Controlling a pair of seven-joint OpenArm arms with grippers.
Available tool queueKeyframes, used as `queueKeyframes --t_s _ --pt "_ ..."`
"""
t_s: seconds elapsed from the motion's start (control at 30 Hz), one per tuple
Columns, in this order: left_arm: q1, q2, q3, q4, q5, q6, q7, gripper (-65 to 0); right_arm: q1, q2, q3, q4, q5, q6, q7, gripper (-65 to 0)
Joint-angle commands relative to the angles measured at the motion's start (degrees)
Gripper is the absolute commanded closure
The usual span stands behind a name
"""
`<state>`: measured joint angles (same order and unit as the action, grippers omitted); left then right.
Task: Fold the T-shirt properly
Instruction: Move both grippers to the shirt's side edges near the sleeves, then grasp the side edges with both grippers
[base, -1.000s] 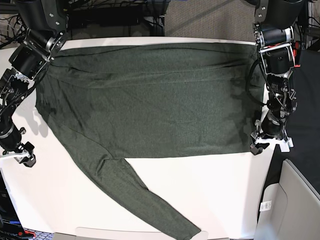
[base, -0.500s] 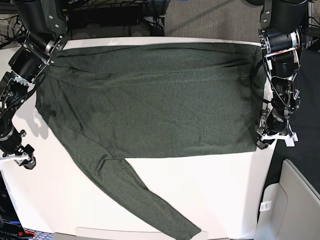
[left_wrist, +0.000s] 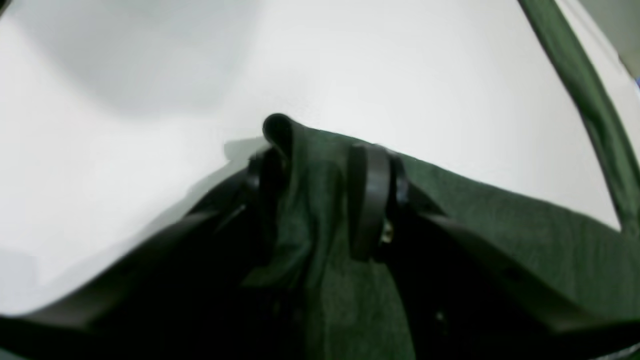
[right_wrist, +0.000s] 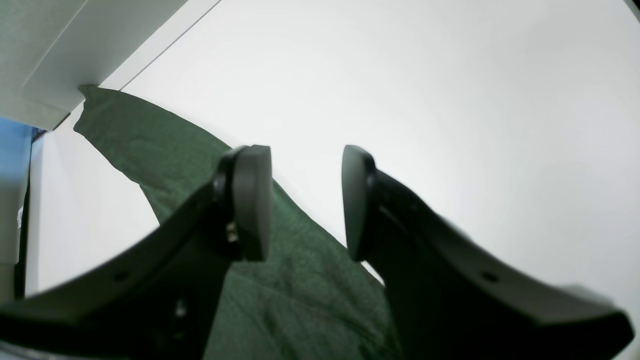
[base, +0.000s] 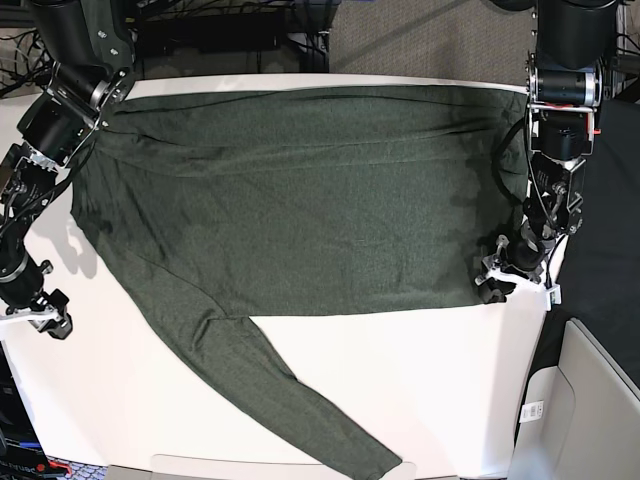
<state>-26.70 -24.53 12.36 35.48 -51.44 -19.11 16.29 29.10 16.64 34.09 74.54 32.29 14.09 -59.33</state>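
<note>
The dark olive-green T-shirt (base: 300, 190) lies spread flat across the white table (base: 440, 380). One long sleeve (base: 290, 390) trails toward the front edge. My left gripper (base: 497, 278) sits at the shirt's lower right corner. In the left wrist view it (left_wrist: 320, 165) is part open around a bunched fold of the shirt (left_wrist: 320, 210), and a strip of the shirt (left_wrist: 585, 90) shows beyond. My right gripper (base: 45, 320) is open and empty, off the shirt at the table's left edge. In the right wrist view its fingers (right_wrist: 252, 200) stand apart above the sleeve (right_wrist: 165, 150).
A grey-white bin (base: 590, 400) stands past the table's right front corner. Black cables and equipment (base: 230, 30) lie behind the table. A pale box edge (right_wrist: 75, 50) shows at the sleeve's end in the right wrist view.
My left gripper has moved inward from near the table's right edge onto the shirt's lower right corner, and the fabric there is now bunched. The right arm has barely moved.
</note>
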Motion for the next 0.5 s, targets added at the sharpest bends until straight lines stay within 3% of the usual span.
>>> queueKeyframes --t_s 0.0,0.1,0.27,0.47 --pt "-0.3 0.0 1.7 0.0 1.2 0.4 3.9 -21.7 1.7 1.1 0.0 1.0 1.2 0.4 1.4 -23.3" --pt "-0.6 -0.2 5.9 0.1 1.2 0.4 3.9 -18.0 1.7 1.1 0.0 1.0 1.2 0.4 1.4 -23.3" --pt "-1.0 -0.4 12.6 0.1 1.2 0.3 3.4 -0.9 1.8 1.0 0.0 1.0 1.1 0.4 1.5 -23.3" --pt "-0.5 -3.2 13.4 7.3 1.2 0.3 3.3 0.0 2.5 1.0 0.0 0.8 0.4 0.3 2.2 -23.4"
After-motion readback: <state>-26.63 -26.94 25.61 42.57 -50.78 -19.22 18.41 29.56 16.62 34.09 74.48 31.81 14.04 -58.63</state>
